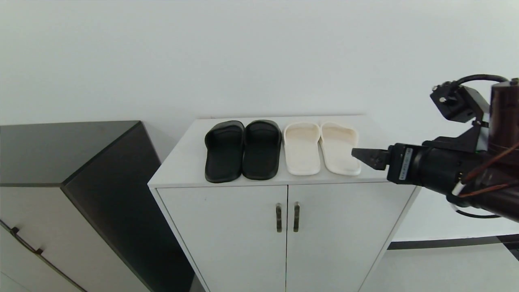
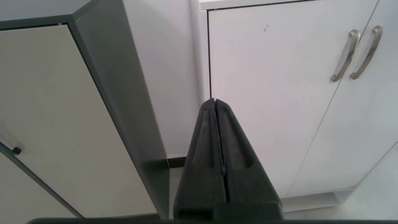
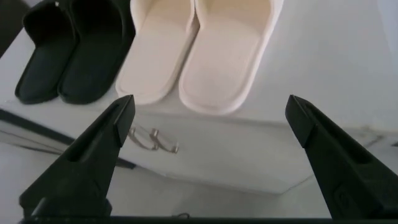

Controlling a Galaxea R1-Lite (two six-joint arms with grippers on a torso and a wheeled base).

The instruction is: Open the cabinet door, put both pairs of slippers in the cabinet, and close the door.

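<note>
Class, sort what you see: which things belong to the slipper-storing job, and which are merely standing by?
Job: black slippers, white slippers, white cabinet, door handles, open right claw.
Standing by: dark cabinet on the left.

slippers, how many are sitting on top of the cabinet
4, all in one row on the cabinet top: left black slipper, right black slipper, then left cream slipper and right cream slipper, the last nearest the right pincer. None seems hidden.
</note>
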